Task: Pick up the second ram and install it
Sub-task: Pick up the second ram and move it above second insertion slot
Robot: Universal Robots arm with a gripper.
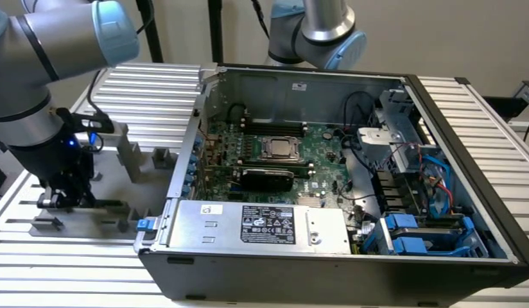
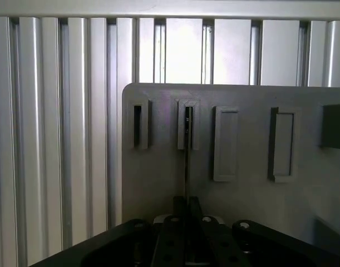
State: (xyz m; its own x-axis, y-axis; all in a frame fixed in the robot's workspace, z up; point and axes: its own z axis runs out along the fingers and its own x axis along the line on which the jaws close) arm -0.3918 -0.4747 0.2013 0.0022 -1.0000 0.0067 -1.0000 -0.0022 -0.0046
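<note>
The second ram (image 2: pixel 187 161) is showing edge-on, as a thin dark line across the gray fixture plate (image 2: pixel 242 211), so its chips and label are facing out of sight. Its near end is disappearing inside the gripper (image 2: pixel 187 207), which is clamping it. The gripper's body is running off the picture's edge. In the exterior view, the ram on that plate is looking too small to tell.

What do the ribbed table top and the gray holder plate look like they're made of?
Ribbed table top: probably extruded aluminum, bare silvery satin, with straight parallel grooves catching light. Gray holder plate: likely plastic, matte uniform gray without glints, its raised slotted blocks the same gray.
</note>
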